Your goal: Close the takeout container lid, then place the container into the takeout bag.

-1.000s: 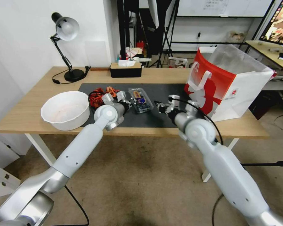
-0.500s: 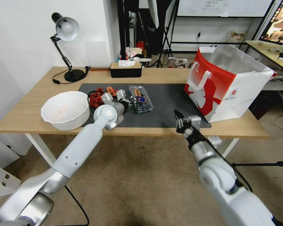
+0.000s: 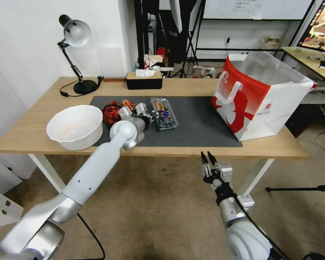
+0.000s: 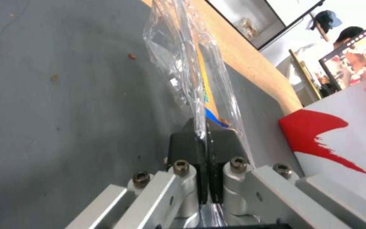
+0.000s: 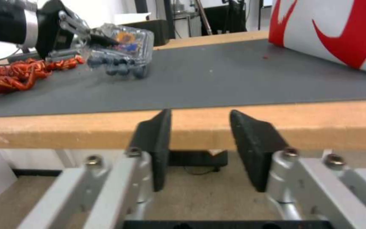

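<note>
Wooden table point(image 3: 36, 130) against a white wall, with a dark grey mat point(image 3: 202, 122) laid along its middle. Landmark throughout: the mat. Beyond the mat's far edge, a black tissue box point(image 3: 144, 80); off its far left corner, a black desk lamp point(image 3: 76, 36). Just off the mat's left end, a big white bowl point(image 3: 76, 126); on that same end, a pile of orange-red crayfish shells. At the mat's right end, overlapping its corner, the red-and-white takeout bag point(image 3: 256, 94), upright, mouth open, white handle folded against its red face. Behind the table, dark stands and shelving; beige floor below.

On the mat's left-centre, beside the shell pile, the takeout container point(image 3: 164, 113), blueberries dark inside, the lid point(image 4: 191, 63) down over the tray. Left gripper point(image 4: 206, 140) at the container's near-left end, black pads point(image 4: 183, 146) pressed almost together, clamped on the thin clear plastic edge. In the right wrist view, the container point(image 5: 124, 47) tipped, its gripped end raised off the mat.

Right gripper point(image 3: 208, 159) below and in front of the mat's near edge, off the table, pointing forward toward the table. Pads point(image 5: 157, 143) spread apart, nothing between them, touching nothing.
</note>
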